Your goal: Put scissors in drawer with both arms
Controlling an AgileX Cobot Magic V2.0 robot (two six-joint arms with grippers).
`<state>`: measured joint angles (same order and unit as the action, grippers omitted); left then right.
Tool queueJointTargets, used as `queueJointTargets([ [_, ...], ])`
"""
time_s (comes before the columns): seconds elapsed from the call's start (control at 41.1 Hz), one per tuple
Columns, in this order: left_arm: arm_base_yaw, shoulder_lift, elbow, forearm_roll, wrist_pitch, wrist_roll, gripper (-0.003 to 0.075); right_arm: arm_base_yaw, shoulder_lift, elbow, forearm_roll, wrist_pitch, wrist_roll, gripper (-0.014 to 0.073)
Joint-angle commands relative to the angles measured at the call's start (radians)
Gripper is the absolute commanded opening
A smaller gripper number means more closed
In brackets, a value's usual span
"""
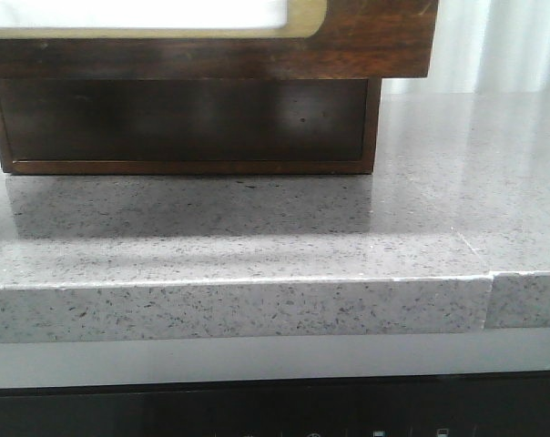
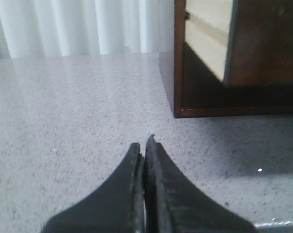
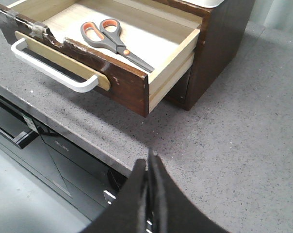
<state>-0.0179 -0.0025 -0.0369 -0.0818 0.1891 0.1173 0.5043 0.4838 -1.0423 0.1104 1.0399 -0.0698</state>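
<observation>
Small scissors (image 3: 115,39) lying flat on the pale wood floor inside the open drawer (image 3: 129,85), seen in the right wrist view only. Dark grey handles with orange lining inside both finger loops, an orange dot at the pivot, grey blades closed together. Long axis running diagonally across the drawer floor: loops toward the drawer front and its far end, blade tips toward the side wall of light wood and the corner where it meets the drawer front. Drawer pulled out over the edge of the grey speckled countertop (image 3: 243,145), dark brown front with chipped upper edge, a tan strip and a white bar handle (image 3: 54,71) fixed on it. No readable brand or label on the scissors; some small light marks on the dark appliance panel (image 3: 54,145) below the counter, too blurred to read. Right gripper (image 3: 149,158) clenched with the two dark fingers pressed together, holding nothing, hanging above the countertop and well apart from the drawer. Left gripper (image 2: 143,144) also closed tight and empty, low over the counter near the corner of the cabinet. In front view, only the underside of the drawer's cream-rimmed front and the dark cavity under it; scissors not visible there.
</observation>
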Motion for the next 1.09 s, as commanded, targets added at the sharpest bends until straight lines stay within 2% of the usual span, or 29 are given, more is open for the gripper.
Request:
queueJointTargets([
  [0.0, 0.022, -0.02, 0.035, -0.031, -0.152, 0.0, -0.002, -0.004, 0.008, -0.02, -0.002, -0.078, -0.002, -0.0069],
  [0.049, 0.031, -0.02, 0.067, -0.043, -0.182, 0.0, -0.002, -0.004, 0.008, -0.02, -0.002, -0.078, -0.002, -0.0069],
  [0.097, 0.036, -0.02, 0.065, -0.045, -0.151, 0.0, -0.002, -0.004, 0.008, -0.02, -0.002, -0.078, -0.002, -0.0069],
  [0.924, 0.013, -0.02, 0.065, -0.03, -0.166, 0.0, -0.002, -0.004, 0.008, -0.017, -0.002, -0.073, -0.002, -0.0069],
  [1.07, -0.009, -0.02, 0.065, 0.059, -0.166, -0.109, -0.002, -0.004, 0.008, -0.017, -0.002, -0.073, -0.002, -0.0069],
])
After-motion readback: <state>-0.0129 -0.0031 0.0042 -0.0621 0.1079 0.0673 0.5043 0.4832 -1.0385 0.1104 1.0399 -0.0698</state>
